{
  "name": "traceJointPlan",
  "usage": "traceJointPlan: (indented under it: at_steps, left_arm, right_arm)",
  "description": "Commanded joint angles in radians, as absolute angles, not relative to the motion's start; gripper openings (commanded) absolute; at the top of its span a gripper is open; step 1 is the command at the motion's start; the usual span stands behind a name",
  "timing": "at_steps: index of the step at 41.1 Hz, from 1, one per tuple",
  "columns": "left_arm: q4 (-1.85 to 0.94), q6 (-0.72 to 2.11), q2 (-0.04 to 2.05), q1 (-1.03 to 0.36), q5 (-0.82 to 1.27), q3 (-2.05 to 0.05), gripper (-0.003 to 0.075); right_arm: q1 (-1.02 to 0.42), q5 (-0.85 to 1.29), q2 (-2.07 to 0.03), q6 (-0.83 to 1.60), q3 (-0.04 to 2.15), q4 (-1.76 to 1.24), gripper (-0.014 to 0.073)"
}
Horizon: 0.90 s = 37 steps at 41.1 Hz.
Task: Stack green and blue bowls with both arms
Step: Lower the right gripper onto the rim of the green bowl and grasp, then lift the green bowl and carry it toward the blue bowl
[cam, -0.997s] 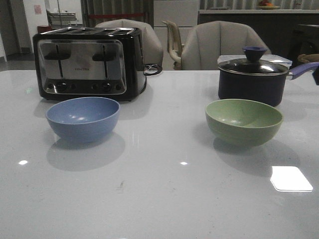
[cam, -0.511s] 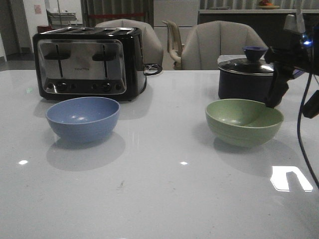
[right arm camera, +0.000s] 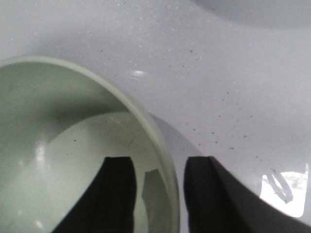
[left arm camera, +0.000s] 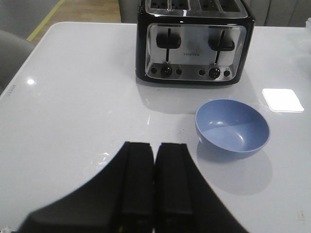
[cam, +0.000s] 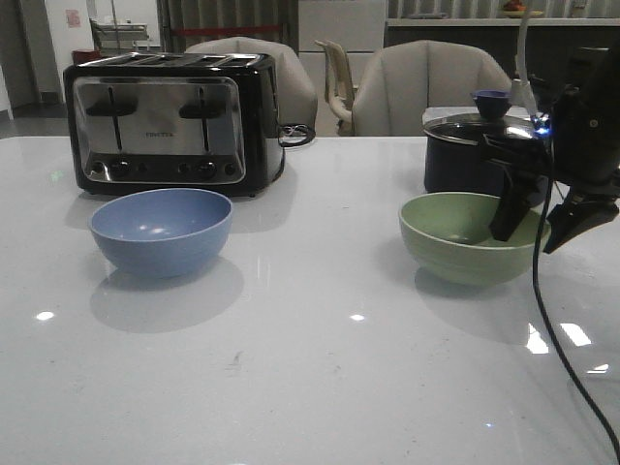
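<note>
Currently, 2 bowls stand upright and well apart on the white tabletop (cam: 310,387).

Item 1: blue bowl (cam: 161,231), on the left half of the tabletop in the front view, just in front of the toaster (cam: 172,121) and not touching it. Nothing is visible inside it in the left wrist view. No arm touches it.

Item 2: green bowl (cam: 473,235), on the right half, in front of the dark lidded saucepan (cam: 484,150). Its right rim sits between the fingers of the right end effector.

Item 3: right end effector (cam: 530,228), black, reaching down at the green bowl's right edge. Its jaws are spread apart and straddle the rim: in the right wrist view 1 finger (right arm camera: 115,194) is inside the bowl and the other outside over the tabletop. Whether either finger touches the wall cannot be told. A black cable (cam: 542,320) hangs from the arm down toward the front of the tabletop.

Item 4: left end effector (left arm camera: 155,187), seen only in the left wrist view. Its 2 black fingers are pressed together with nothing between them, raised above bare tabletop, well apart from the blue bowl.

Item 5: 2 grey chairs (cam: 426,87) behind the tabletop.
</note>
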State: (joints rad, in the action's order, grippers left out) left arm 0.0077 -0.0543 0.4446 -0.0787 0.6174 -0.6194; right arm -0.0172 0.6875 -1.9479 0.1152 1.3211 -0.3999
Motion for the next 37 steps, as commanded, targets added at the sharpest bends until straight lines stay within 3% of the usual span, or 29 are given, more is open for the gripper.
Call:
traceJointPlan:
  at_steps: [1, 13, 23, 37]
  left_arm:
    - [0.0, -0.059, 0.457, -0.085, 0.537, -0.653, 0.0102]
    - [0.0, -0.059, 0.457, -0.085, 0.537, -0.653, 0.0102]
    - [0.0, -0.059, 0.457, -0.085, 0.537, -0.653, 0.0102]
    - [0.0, -0.059, 0.457, -0.085, 0.537, -0.653, 0.0102]
  right_arm:
    - [-0.016, 0.669, -1.889, 0.129, 1.356, -0.418, 0.0209]
    - [-0.016, 0.682, -1.835, 0.129, 1.359, -0.386, 0.0034]
    - [-0.075, 0.714, -1.728, 0.144, 1.359, -0.384, 0.0035]
    - [-0.381, 0.712, -1.753, 0.183, 1.358, -0.299, 0.0035]
